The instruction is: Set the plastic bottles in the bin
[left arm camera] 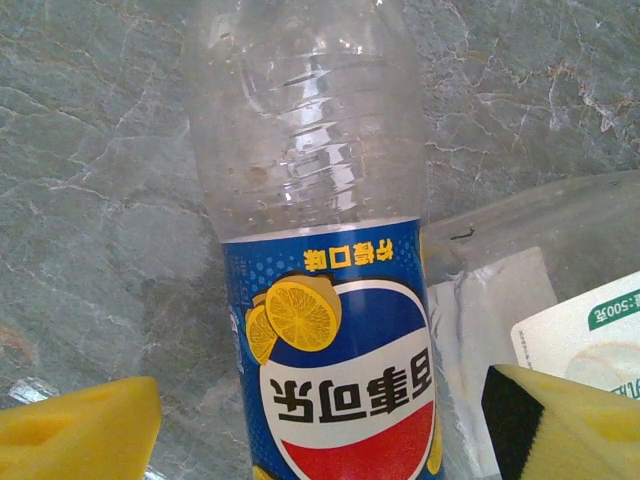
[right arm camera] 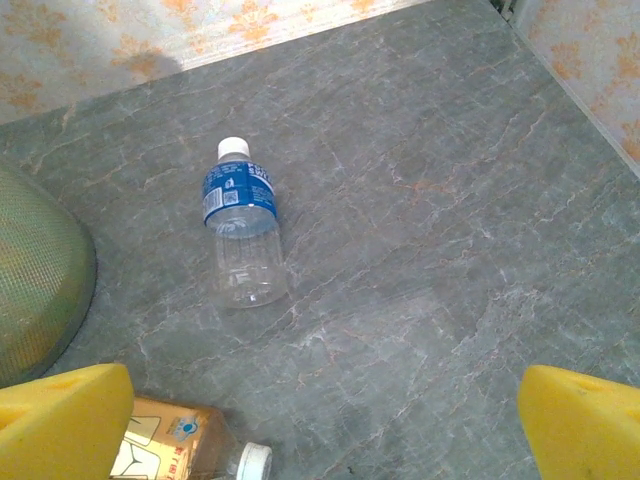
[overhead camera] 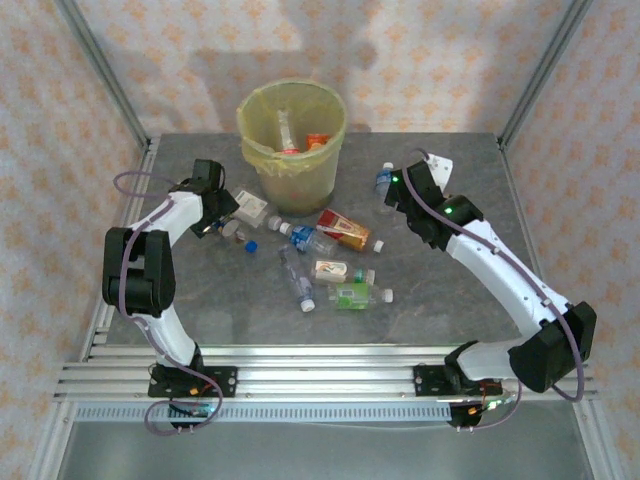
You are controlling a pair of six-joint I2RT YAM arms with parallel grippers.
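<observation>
Left gripper [left arm camera: 320, 425], jaws apart, is positioned astride a blue-labelled bottle [left arm camera: 335, 330]; right gripper [right arm camera: 322, 420], spread wide, is held above the bench [right arm camera: 450, 200].

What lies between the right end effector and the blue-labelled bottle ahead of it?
Nothing visible: bare table separates the open right end effector from the blue-labelled bottle. An orange-labelled bottle lies off to one side, by a finger.

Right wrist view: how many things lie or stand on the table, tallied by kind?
plastic bottles: 2 (blue-label bottle lying on its side; orange-label bottle cut off at the bottom edge)
bin: 1, partly in frame at the left
total: 3
</observation>
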